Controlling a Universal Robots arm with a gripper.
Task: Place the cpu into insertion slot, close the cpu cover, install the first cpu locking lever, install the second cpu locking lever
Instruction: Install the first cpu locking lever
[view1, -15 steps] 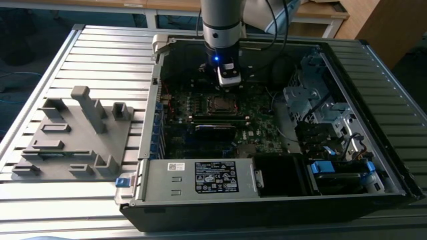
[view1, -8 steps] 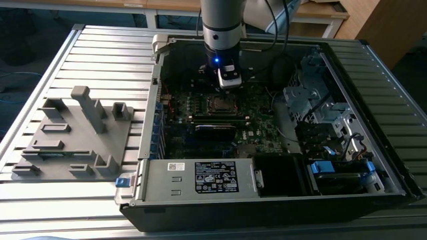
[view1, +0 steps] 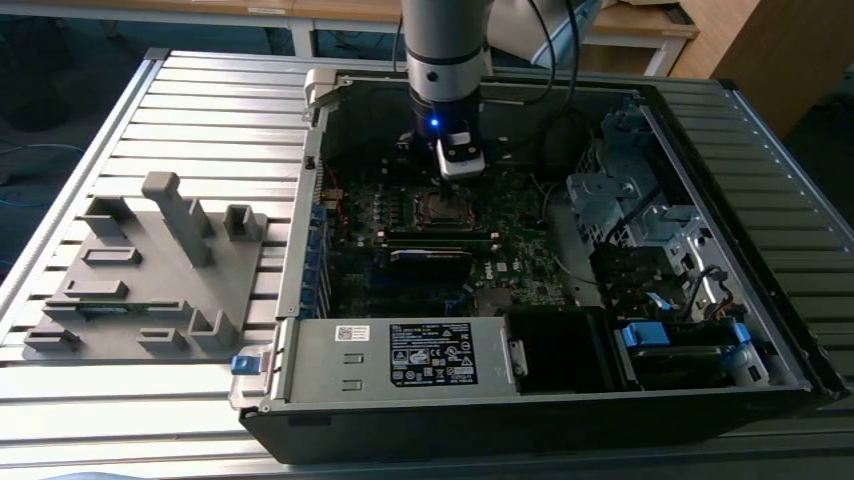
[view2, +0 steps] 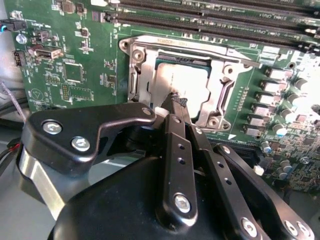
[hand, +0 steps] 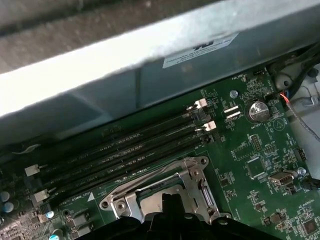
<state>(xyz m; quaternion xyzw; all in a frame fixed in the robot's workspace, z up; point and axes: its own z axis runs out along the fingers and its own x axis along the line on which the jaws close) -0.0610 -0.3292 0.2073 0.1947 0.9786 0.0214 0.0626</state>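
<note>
Gripper (view2: 175, 104) fingers are pressed together, their tips just over the edge of the cpu cover (view2: 220, 97), which lies closed around the cpu (view2: 182, 80) seated in the insertion slot (view2: 137, 82) at centre of the second wrist view. In the exterior view, the gripper (view1: 458, 172) hangs above the slot (view1: 445, 206), upper middle of the open computer case (view1: 534, 400).

Above the insertion slot (view1: 447, 206) the open computer case (view1: 534, 400) leaves room from overhead. The memory slots (view2: 210, 22) flank one side, the drive cage (view1: 621, 200) and cables (view1: 667, 290) crowd the exterior view's right.
</note>
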